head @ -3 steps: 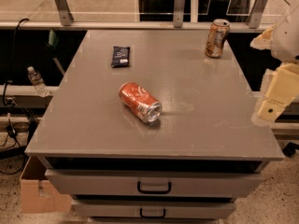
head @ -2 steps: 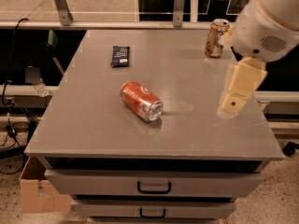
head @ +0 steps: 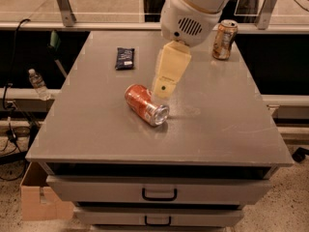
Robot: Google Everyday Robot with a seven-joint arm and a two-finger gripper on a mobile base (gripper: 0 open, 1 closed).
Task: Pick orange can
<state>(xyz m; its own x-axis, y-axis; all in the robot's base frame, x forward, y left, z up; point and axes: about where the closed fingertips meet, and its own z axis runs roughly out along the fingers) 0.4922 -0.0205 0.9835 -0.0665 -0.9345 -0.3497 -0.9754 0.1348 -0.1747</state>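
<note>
We see the grey bench (head: 231,129) with drawers beneath it, and the white arm (head: 190,13) above its middle. The cream end effector (head: 164,87) hangs just beside a red can (head: 146,105) lying on its side; we cannot tell whether it is wide or narrow. The orange can (head: 225,39) stands upright at the bench's far right corner, well apart from it. A dark packet (head: 125,58) lies far left

Cream jaws over grey table (head: 219,108)
</note>
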